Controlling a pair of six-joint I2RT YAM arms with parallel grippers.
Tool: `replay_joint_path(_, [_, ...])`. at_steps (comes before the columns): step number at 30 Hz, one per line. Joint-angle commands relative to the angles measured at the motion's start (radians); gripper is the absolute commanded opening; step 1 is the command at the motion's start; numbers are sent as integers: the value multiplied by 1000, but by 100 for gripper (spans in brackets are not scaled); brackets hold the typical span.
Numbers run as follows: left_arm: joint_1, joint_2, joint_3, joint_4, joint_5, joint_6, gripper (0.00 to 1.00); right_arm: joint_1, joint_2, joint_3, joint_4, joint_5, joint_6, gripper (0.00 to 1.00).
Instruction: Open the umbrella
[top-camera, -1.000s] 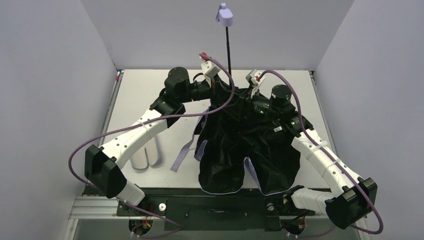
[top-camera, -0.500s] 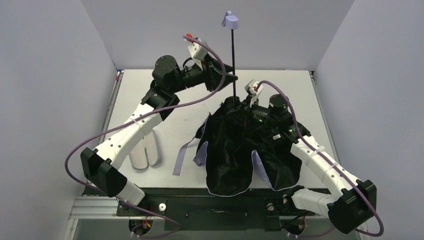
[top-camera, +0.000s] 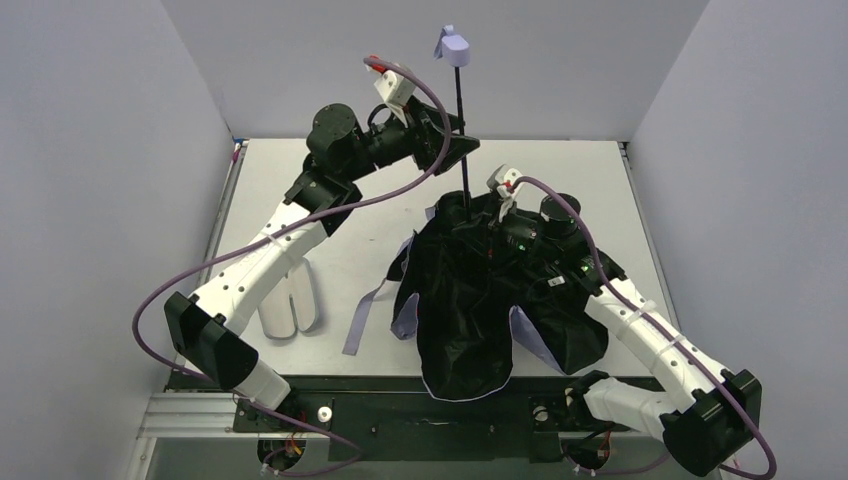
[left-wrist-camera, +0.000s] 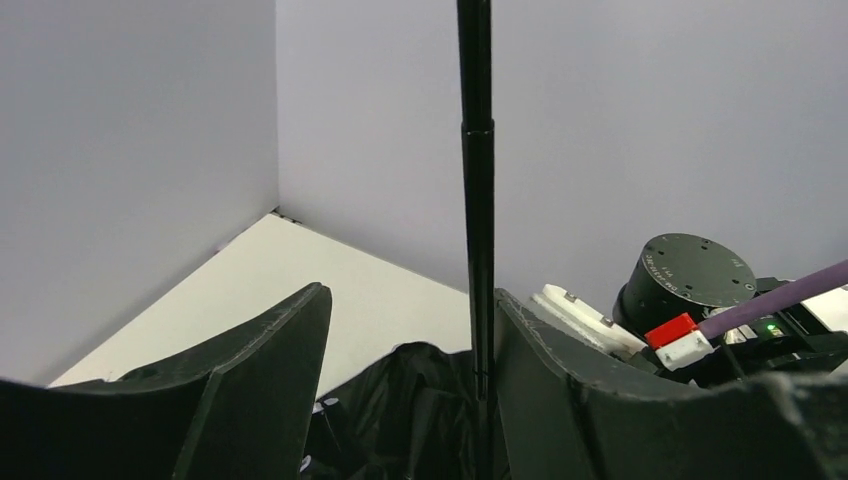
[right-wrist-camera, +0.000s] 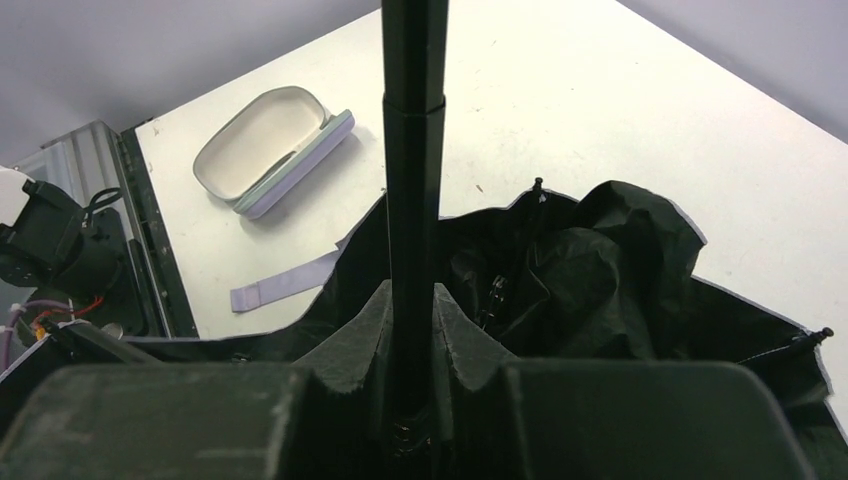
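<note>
The right fingers (right-wrist-camera: 350, 350) are pinching the black shaft (left-wrist-camera: 478, 200) of the umbrella (top-camera: 470, 290), which is drooping half-folded over the worktop (top-camera: 300, 190). The left fingers (left-wrist-camera: 270, 350) are standing spread around the shaft higher up.

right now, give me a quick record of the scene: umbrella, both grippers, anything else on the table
umbrella: canopy slack, not spread, black lining showing
shaft: upright, handle on top
right gripper: shut on shaft at the canopy
left gripper: open, shaft between its fingers, higher up
whitish case: lying open on table, left of umbrella
</note>
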Motion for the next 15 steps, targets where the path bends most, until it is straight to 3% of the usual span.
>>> replay_joint_path(1, [-5,-4,24,9,-19,-31,54,12,-43,11,73,6,-49,0])
replay_joint_path(6, [-3,-14,-1,152,77,-120,14,13,-29,16,42,-9,-62,0])
replay_joint_path(8, [-10,-7,18,147,98,-130,1,13,-22,26,38,-10,-53,10])
replay_joint_path(9, [-11,-4,19,135,109,-136,0,13,-12,46,38,1,-19,29])
replay_joint_path(11, [-7,-7,3,123,119,-127,0,9,5,102,38,10,51,43])
replay_joint_path(13, [-6,-14,-22,125,130,-125,0,7,18,157,40,19,94,44])
replay_joint_path(15, [-9,-14,-31,125,145,-126,0,6,24,189,59,29,117,40])
